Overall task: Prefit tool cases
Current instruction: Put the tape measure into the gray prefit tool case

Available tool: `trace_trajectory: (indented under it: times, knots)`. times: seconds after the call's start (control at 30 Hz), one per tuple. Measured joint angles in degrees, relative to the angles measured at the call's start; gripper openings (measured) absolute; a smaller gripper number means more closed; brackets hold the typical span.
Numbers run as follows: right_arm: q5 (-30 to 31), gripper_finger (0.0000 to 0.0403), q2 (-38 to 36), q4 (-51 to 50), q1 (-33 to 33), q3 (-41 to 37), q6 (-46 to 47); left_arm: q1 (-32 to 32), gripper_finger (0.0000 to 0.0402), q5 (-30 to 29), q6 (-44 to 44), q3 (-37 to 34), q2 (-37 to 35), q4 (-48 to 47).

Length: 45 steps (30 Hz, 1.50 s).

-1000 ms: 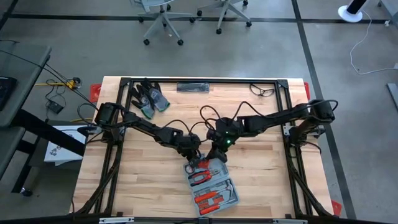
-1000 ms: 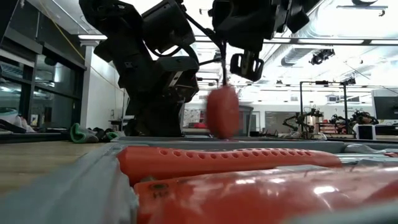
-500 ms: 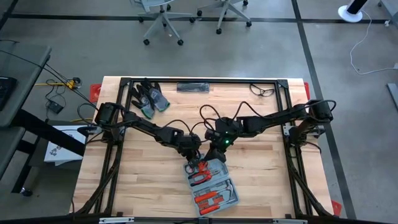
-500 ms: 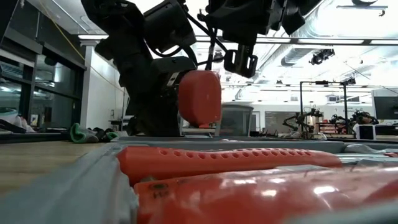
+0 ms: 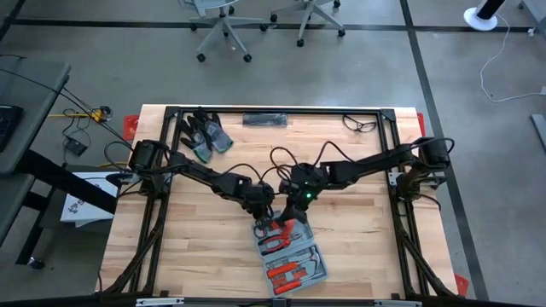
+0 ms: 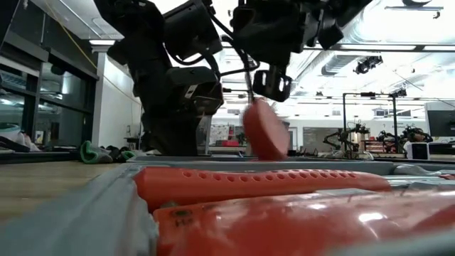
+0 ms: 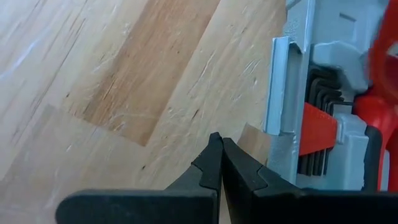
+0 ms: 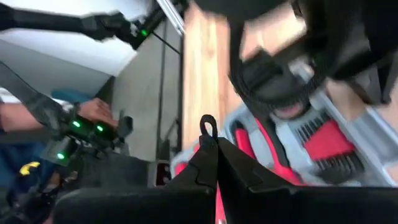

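Tool case (image 5: 287, 251) lies open on the wooden worktop (image 5: 188, 247), lower centre of the high view, turned at a slant. Both halves face up. Blue-grey shell, moulded recesses inside.

Contents: red-handled tools sit in both halves. In my left wrist view the near edge of the case shows a rack of dark hex keys (image 7: 318, 165) in a red holder, seated in its recess, with a red-and-black handle beside it. In the low view, long orange-red handles (image 6: 259, 185) fill the foreground, lying flat inside the case wall.

My left hand (image 5: 261, 207) is at the upper left end of the case, just off its edge, over bare wood. Its fingers (image 7: 214, 163) are pressed together, tips meeting, holding nothing.

My right hand (image 5: 297, 203) is above the upper end of the case, pinched tight. In the low view a red tape measure (image 6: 265, 130) hangs just below it, clear of the case; it shows as a blur.

Upper left of the worktop: a pair of dark gloves (image 5: 205, 134), well apart from the case.
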Motion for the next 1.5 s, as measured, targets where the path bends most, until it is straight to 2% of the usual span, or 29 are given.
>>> trace_trajectory:
  times: [0.23, 0.37, 0.5, 0.7, 0.9, 1.27, 1.5]
  knots:
    - [-0.5, 0.0000, 0.0, 1.7, -1.4, 0.0, 1.2, -2.6, 0.0000, -2.0, -11.1, 0.1, -0.1, -1.5]
    - [-0.8, 0.0000, 0.0, 1.7, -2.1, 0.0, 1.0, -4.6, 0.0000, -3.7, -14.3, 0.1, -0.2, -1.3]
    - [-1.1, 0.0000, 0.0, -0.9, -2.3, 0.0, -0.4, -6.4, 0.0000, -5.4, -15.3, 0.1, -0.2, -1.4]
    - [-0.5, 0.0000, 0.0, -8.4, -0.4, -0.5, -4.3, -7.2, 0.0000, -5.1, -15.3, 0.1, -0.2, -1.5]
    - [-0.2, 0.0000, 0.0, -11.4, 0.8, -0.5, -5.7, -7.3, 0.0000, -4.9, -15.3, 0.1, -0.2, -1.4]
    - [5.5, 0.0000, 0.0, -23.7, 2.0, -0.5, -10.1, -7.3, 0.0000, -4.9, -15.3, 0.0, -0.2, -1.4]
    - [8.3, 0.0000, -3.4, -26.2, 1.9, -0.6, -10.7, -7.4, 0.0000, -5.1, -15.2, 0.0, -0.2, -1.3]
